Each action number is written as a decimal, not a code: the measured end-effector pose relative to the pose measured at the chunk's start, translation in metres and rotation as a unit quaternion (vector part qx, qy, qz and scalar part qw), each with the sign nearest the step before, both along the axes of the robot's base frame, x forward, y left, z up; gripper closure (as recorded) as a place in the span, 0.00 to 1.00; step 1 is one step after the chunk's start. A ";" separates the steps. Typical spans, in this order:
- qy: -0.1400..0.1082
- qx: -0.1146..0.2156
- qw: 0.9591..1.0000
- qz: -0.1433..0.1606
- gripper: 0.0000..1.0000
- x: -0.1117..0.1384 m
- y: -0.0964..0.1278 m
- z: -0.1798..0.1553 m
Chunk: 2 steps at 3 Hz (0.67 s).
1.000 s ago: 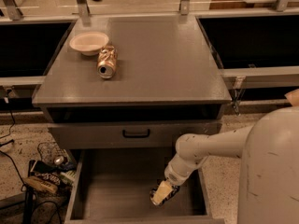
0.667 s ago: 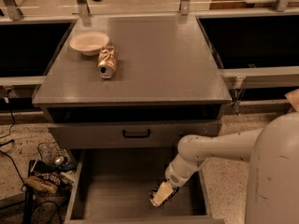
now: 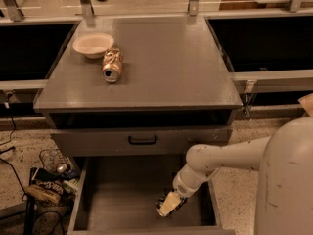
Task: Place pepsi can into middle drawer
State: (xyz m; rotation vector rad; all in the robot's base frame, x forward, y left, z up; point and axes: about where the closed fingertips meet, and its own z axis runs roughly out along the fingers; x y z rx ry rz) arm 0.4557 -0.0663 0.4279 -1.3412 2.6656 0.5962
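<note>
Reaching down into the open middle drawer, the pincer hangs low, right of its centre | pincer clamped on the pepsi can, just over the drawer floor | gold can and bowl on the worktop above the drawer

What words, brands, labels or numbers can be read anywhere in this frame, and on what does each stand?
None can be read.
Dented gold can on the cabinet top: markings too blurred to read.
Clutter on the floor left of the open drawer: any print too blurred to read.
Gripper, low inside the open drawer: no label readable there.
</note>
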 end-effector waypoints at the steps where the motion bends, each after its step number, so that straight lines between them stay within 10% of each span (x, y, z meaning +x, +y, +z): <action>1: -0.009 -0.013 1.000 -0.024 1.00 0.002 -0.005 -0.008; 2: -0.013 -0.025 0.999 -0.044 1.00 0.003 -0.009 -0.015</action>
